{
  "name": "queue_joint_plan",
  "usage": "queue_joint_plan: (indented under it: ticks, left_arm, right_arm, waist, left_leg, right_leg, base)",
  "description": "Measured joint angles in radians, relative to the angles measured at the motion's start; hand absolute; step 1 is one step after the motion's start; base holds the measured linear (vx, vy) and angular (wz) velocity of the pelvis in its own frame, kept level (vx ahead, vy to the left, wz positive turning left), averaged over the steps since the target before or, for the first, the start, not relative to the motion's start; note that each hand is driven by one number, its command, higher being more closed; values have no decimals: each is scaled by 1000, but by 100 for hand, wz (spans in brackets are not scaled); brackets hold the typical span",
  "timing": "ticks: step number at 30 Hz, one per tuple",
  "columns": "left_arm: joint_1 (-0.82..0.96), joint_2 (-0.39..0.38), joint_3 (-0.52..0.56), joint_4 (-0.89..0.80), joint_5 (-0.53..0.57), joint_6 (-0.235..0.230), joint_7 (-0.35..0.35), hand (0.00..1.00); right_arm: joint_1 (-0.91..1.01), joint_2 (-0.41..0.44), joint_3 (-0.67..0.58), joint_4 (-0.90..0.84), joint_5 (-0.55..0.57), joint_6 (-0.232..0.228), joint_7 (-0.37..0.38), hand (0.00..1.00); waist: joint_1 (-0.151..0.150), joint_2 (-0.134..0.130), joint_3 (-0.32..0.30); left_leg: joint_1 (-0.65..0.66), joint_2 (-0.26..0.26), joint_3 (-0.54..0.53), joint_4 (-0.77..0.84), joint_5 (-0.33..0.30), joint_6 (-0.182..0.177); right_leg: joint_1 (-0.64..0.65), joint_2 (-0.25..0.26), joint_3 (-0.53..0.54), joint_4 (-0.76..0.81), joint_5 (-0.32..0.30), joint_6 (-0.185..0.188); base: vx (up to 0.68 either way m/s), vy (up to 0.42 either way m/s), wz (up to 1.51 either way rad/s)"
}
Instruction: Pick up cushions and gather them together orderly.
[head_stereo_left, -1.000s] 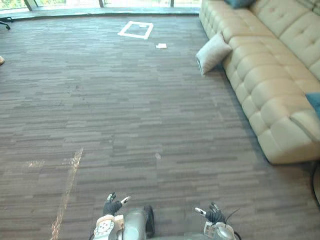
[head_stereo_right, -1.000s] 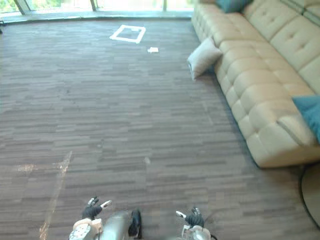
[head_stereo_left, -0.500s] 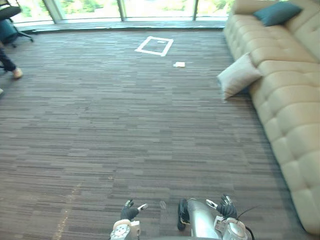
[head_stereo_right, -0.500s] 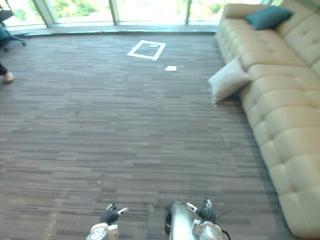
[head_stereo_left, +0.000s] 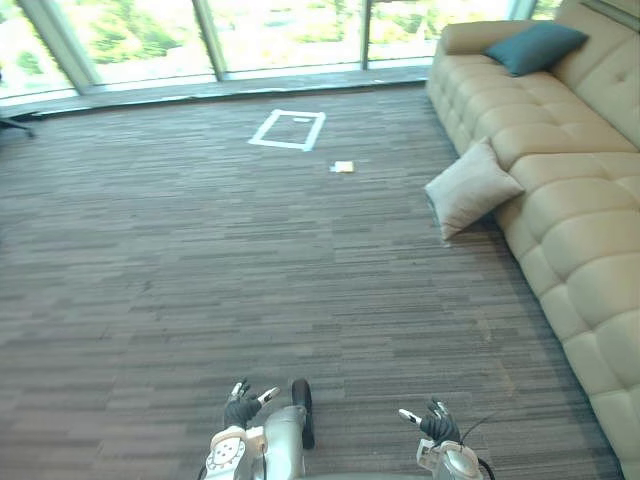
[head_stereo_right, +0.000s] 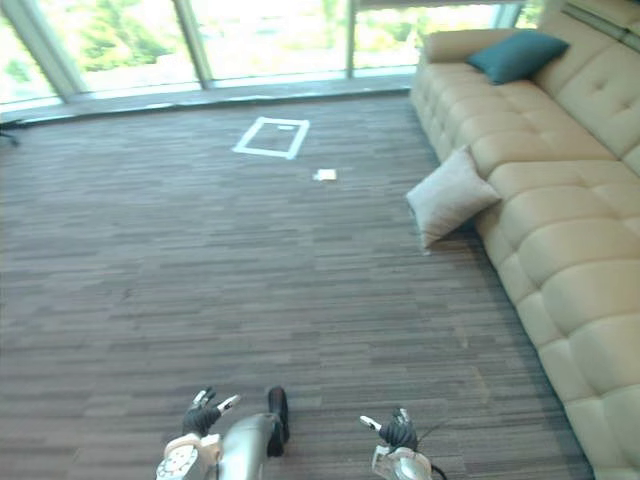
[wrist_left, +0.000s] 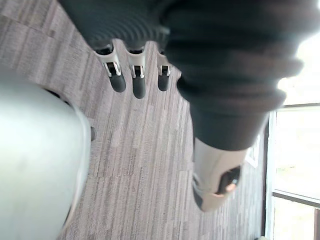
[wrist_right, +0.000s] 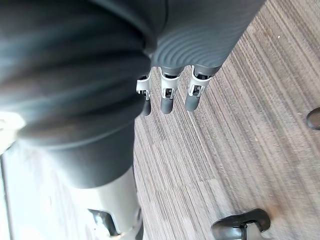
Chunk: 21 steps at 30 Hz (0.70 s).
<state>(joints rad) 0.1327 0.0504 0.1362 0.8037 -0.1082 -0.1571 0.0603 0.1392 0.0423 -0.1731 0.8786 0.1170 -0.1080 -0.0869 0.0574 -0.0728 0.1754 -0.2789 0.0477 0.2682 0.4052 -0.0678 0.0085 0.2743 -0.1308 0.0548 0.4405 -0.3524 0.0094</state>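
Note:
A pale beige cushion (head_stereo_left: 469, 187) leans on the floor against the front of the cream sofa (head_stereo_left: 575, 190), far ahead on my right. A teal cushion (head_stereo_left: 535, 46) lies on the sofa seat by its far armrest. My left hand (head_stereo_left: 241, 406) and right hand (head_stereo_left: 432, 423) hang low at the near edge of the eye views, both far from the cushions. Each is open, with relaxed fingers (wrist_left: 132, 80) over bare carpet and nothing held. In the right wrist view the fingers (wrist_right: 168, 99) point down at the floor.
Grey striped carpet (head_stereo_left: 200, 260) spreads wide between me and the sofa. A white tape rectangle (head_stereo_left: 287, 129) and a small white scrap (head_stereo_left: 343, 167) lie on it far ahead. Tall windows (head_stereo_left: 200, 40) run along the far wall.
The whole picture has shifted, so the camera has moved: the sofa's far end and teal cushion sit fuller in view and the windows show more. Both hands stay low and open.

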Motion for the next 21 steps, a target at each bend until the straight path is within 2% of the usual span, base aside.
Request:
queue_joint_plan:
  ticks: [1,2,3,4,7,8,10,11,12,13,14,15,16,17,18,19,20,21]
  left_arm:
    - [-3,13,-7,12,0,-1,0,0]
    - [-10,29,-23,21,0,1,0,0]
    - [-29,38,-38,51,1,17,3,0]
    - [-34,34,-57,58,8,21,5,0]
    - [-34,22,-107,69,11,16,2,0]
    - [-50,3,-117,96,11,19,-1,0]
    - [-58,-15,-117,103,11,19,-2,0]
    - [-60,-21,-117,107,11,19,-3,0]
    - [-60,-38,-117,120,12,18,-2,0]
    - [-58,-41,-116,120,12,18,-2,0]
    - [-52,-48,-112,120,12,18,-2,0]
    - [-53,-72,-95,120,18,17,-3,0]
    - [-52,-79,-90,118,21,16,-4,0]
    - [-51,-97,-83,111,29,16,-4,0]
    - [-53,-108,-60,107,30,18,-3,0]
    - [-50,-108,-36,97,31,19,-6,0]
    - [-49,-107,-34,95,31,19,-6,0]
    - [-40,-106,-4,64,35,18,-4,0]
  right_arm:
    - [7,9,-1,2,0,0,0,0]
    - [10,11,-2,0,0,-3,1,0]
    - [14,5,-11,-1,0,-4,3,0]
    - [16,-5,-10,-12,-1,-5,5,0]
    - [32,-14,-9,-49,0,-23,6,0]
    - [24,-24,-10,-62,0,-27,7,0]
    - [19,-32,-11,-69,1,-27,7,0]
    - [18,-35,-11,-72,2,-27,8,0]
    - [13,-36,-17,-76,3,-27,9,0]
    - [12,-36,-16,-76,3,-27,9,0]
    - [13,-34,-16,-77,3,-26,9,0]
    - [4,-46,-15,-81,0,-25,11,0]
    - [3,-48,-12,-85,0,-26,11,0]
    - [2,-55,-14,-102,0,-21,12,0]
    - [3,-59,-15,-115,2,-20,13,0]
    - [3,-67,-15,-117,2,-16,12,0]
    - [3,-67,-15,-117,2,-16,12,0]
    - [4,-59,-14,-115,3,-12,7,0]
  waist:
    - [-4,-15,0]
    - [-16,-29,3]
    - [-26,-21,20]
    - [-28,-12,25]
    - [-47,12,24]
    - [-64,24,29]
    - [-70,32,31]
    - [-72,35,30]
    - [-77,40,34]
    - [-77,40,34]
    - [-82,37,32]
    - [-85,69,26]
    - [-86,81,21]
    - [-103,94,24]
    - [-114,114,34]
    - [-106,132,47]
    - [-106,131,50]
    - [-101,128,61]
  left_leg:
    - [22,-19,1,0,-26,9]
    - [59,-43,-5,-5,-65,12]
    - [135,-61,-16,-24,-105,10]
    - [233,-69,-20,-72,-133,13]
    - [374,-65,-36,-171,-158,28]
    - [452,-58,-42,-221,-171,23]
    - [497,-55,-43,-249,-184,13]
    - [517,-55,-43,-265,-188,8]
    - [581,-52,-48,-303,-208,-26]
    - [606,-53,-52,-309,-220,-44]
    - [657,-55,-65,-312,-243,-70]
    - [688,-21,-82,-291,-250,-80]
    - [675,-10,-94,-253,-247,-83]
    - [628,7,-98,-112,-244,-86]
    - [542,49,-99,107,-215,-103]
    - [424,109,-110,416,-90,-104]
    - [415,118,-111,443,-86,-105]
    - [322,178,-104,683,-103,-118]
  right_leg:
    - [-50,-14,12,121,42,43]
    - [-124,-28,19,305,158,126]
    - [-204,-37,4,497,167,145]
    - [-269,-43,-49,589,139,113]
    - [-390,-22,-160,564,67,60]
    - [-490,16,-192,430,37,38]
    - [-547,46,-195,278,51,29]
    - [-566,58,-196,202,73,25]
    - [-597,95,-192,-22,180,-2]
    - [-596,104,-192,-77,225,-20]
    - [-586,110,-180,-81,340,-69]
    - [-591,115,-197,14,326,-98]
    - [-592,113,-205,40,283,-98]
    - [-582,116,-223,76,218,-96]
    - [-543,129,-238,74,179,-105]
    - [-455,167,-227,30,148,-122]
    - [-445,171,-223,24,145,-125]
    - [-317,209,-197,-39,127,-143]
  base:
    - [658,306,-8]
    - [614,276,15]
    - [823,330,14]
    - [575,216,8]
    - [598,128,17]
    - [533,35,20]
    - [528,14,10]
    - [657,-21,24]
    - [678,-42,32]
    - [721,-89,49]
    - [751,-117,39]
    - [734,-127,44]
    - [670,-176,43]
    - [620,-221,45]
    - [845,-307,18]
    - [722,-233,-2]
    - [693,-186,-50]
    - [453,-97,-44]
